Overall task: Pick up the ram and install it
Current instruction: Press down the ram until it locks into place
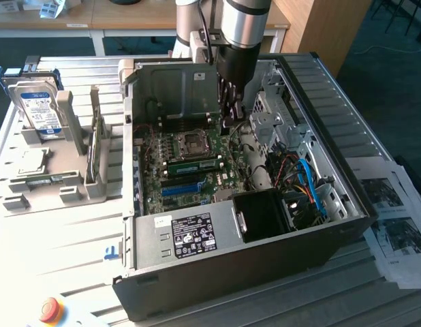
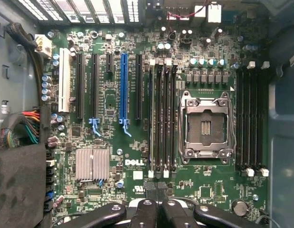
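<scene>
Slatted metal benchtop (image 1: 60, 235) carries the open computer case (image 1: 217, 279) at the front; inside it, on the motherboard (image 1: 152, 178), another memory stick lies along a memory slot just beside the empty processor socket (image 1: 195, 142), apparently seated, though whether its latches are fully home I cannot tell. Just beyond, the gripper (image 1: 230, 122) hangs over the board with its jaws closed on nothing; the ram still lies in the holder left of the case, so picking up and placing are both still to do.
</scene>
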Robot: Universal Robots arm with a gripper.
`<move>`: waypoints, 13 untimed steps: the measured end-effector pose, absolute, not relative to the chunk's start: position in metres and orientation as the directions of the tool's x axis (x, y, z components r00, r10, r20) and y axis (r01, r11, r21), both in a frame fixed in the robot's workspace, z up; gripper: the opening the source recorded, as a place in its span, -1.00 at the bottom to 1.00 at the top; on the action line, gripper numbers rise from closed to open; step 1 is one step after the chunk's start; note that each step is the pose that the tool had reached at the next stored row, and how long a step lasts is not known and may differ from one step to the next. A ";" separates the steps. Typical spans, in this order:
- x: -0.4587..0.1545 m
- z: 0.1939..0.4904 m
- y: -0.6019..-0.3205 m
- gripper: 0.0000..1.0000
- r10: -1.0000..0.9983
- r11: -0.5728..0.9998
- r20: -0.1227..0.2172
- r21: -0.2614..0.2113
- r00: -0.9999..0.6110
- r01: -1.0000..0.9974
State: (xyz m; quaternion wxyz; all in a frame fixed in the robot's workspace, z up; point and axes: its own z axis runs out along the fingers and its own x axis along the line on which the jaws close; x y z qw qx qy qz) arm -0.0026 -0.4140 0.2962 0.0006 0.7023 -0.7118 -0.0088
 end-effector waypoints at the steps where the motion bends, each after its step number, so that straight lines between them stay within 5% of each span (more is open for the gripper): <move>1: -0.003 0.295 -0.414 -0.80 -1.000 0.013 -0.012 0.013 -0.014 -1.000; 13: -0.003 0.277 -0.414 -0.80 -1.000 0.013 -0.013 0.014 -0.014 -1.000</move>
